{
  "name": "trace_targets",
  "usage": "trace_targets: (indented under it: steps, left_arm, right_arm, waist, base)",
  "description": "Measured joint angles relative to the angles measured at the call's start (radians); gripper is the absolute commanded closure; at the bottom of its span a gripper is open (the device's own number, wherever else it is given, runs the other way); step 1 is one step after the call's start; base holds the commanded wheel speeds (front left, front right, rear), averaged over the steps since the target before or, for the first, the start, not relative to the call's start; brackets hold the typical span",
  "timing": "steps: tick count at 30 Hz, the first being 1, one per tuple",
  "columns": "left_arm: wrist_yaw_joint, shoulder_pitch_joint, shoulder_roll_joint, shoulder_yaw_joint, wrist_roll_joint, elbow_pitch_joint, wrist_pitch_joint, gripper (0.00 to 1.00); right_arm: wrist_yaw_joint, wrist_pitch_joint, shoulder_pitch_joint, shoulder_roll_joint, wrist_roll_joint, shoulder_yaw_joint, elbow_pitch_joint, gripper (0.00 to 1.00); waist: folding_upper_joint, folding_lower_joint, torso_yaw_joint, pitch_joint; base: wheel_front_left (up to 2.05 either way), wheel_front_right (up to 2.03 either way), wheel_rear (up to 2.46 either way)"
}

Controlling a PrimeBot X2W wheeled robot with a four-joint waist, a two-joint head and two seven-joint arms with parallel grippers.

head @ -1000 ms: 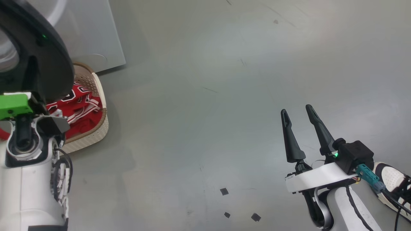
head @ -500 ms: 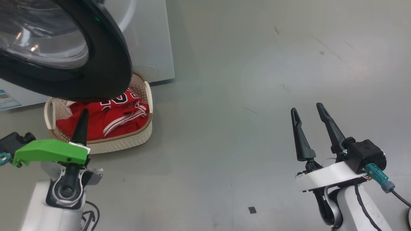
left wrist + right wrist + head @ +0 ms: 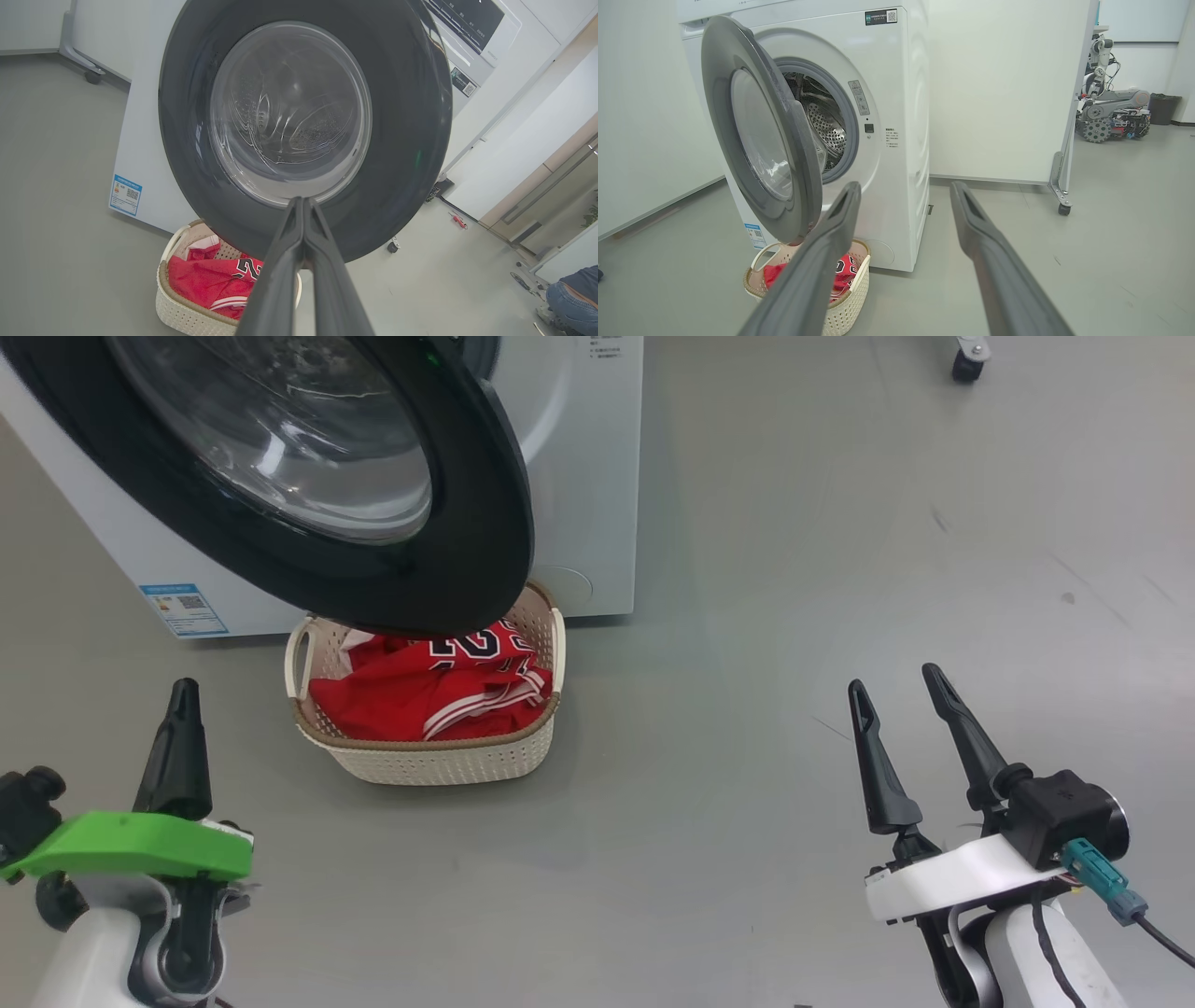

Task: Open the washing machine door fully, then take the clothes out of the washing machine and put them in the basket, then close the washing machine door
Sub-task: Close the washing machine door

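Hanging open above the basket (image 3: 439,761), the washing machine door (image 3: 485,523) juts out from the washing machine (image 3: 583,476), steel drum (image 3: 826,130) visible behind it. The clothes (image 3: 401,700) (red jersey, navy numbers) sit piled in the basket, which is on the floor (image 3: 747,616) right in front of the machine. Left gripper (image 3: 183,691) is low on the left, fingers pressed together, nothing in em. Right gripper (image 3: 892,679) is over on the right w/ fingers spread wide, empty too, both well apart from the basket.

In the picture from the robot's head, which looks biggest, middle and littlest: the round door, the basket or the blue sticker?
1. washing machine door, biggest by far, though being nearer the camera helps it.
2. basket.
3. blue sticker, littlest.
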Motion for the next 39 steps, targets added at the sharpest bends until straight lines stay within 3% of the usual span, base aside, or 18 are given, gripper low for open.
trace_targets:
  steps: [12, 18, 23, 24, 25, 39]
  left_arm:
    - [-0.001, 0.093, 0.084, -0.032, 0.237, -0.056, -0.057, 1.0]
    - [0.0, 0.133, 0.077, -0.019, 0.333, -0.081, -0.057, 1.0]
    - [0.007, 0.149, 0.052, 0.056, 0.413, -0.146, -0.057, 1.0]
    - [0.011, 0.153, 0.039, 0.067, 0.419, -0.156, -0.057, 0.61]
    - [0.011, 0.158, 0.026, 0.078, 0.426, -0.163, -0.057, 0.02]
    - [0.009, 0.247, -0.045, 0.094, 0.511, -0.196, -0.057, 0.0]
  right_arm:
    - [0.01, 0.0, 0.011, 0.002, -0.008, 0.008, -0.002, 0.0]
    - [0.01, 0.0, 0.013, 0.002, -0.009, 0.008, -0.002, 0.0]
    - [0.019, 0.0, 0.022, 0.005, -0.009, 0.008, -0.002, 0.0]
    - [0.019, 0.0, 0.026, 0.005, -0.01, 0.008, -0.001, 0.0]
    - [0.019, 0.0, 0.029, 0.005, -0.01, 0.008, -0.001, 0.0]
    - [0.017, 0.0, 0.032, 0.012, -0.013, -0.002, 0.011, 0.0]
  waist:
    - [0.0, 0.0, 0.066, -0.031]
    - [0.0, 0.0, 0.074, -0.034]
    - [0.0, 0.0, 0.08, -0.035]
    - [0.0, 0.0, 0.081, -0.035]
    - [0.0, 0.0, 0.083, -0.035]
    - [0.0, 0.0, 0.086, -0.03]
  base:
    - [0.0, 0.0, 0.0]
    - [0.0, 0.0, 0.0]
    - [0.0, 0.0, 0.0]
    - [0.0, 0.0, 0.0]
    - [0.0, 0.0, 0.0]
    - [0.0, 0.0, 0.0]
